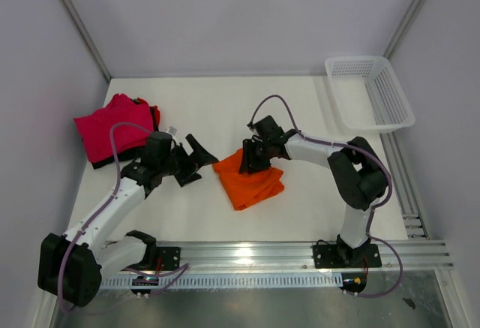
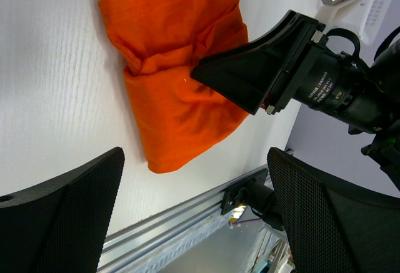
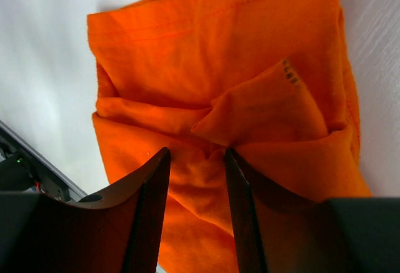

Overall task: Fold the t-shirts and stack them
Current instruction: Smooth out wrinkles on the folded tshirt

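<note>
Two claws sit by the orange shirt (image 1: 250,182), mid-frame on the worktop (image 1: 225,110): left claw (image 1: 196,162) spread wide and holding nothing, right claw (image 3: 197,154) half closed over bunched cloth, pinching or not I cannot tell, so it looks best to smooth that bunch flat before stacking.

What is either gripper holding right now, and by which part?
Left gripper is open, holding nothing. Right gripper straddles a bunched crease near the middle of the bright orange cloth t-shirt; whether it pinches it cannot be told.
</note>
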